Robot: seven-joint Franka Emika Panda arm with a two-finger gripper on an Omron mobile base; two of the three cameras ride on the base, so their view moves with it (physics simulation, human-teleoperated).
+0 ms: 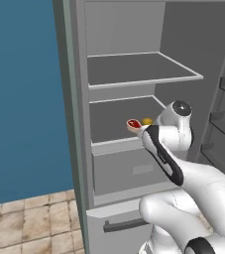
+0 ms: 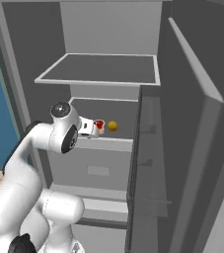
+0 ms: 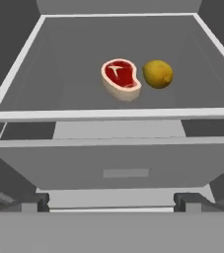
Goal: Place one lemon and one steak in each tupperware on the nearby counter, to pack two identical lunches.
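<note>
Two items close together: steak (image 3: 120, 78) and lemon (image 3: 158, 74), so the wide-open, empty gripper (image 3: 112, 201) might nudge the lemon rolling.

arm (image 1: 203, 186): glossy white, made of thick rounded links like bulging tubes
joints: dark bands between the white links; a long black seam runs along the forearm
wrist cap (image 1: 181, 107): round dark grey disc with a pale mark, set in a white housing
cap, other side (image 2: 60, 109): same dark disc on a white rounded elbow
fingertips (image 3: 33, 201): two small dark grey blocks, square-edged
</note>
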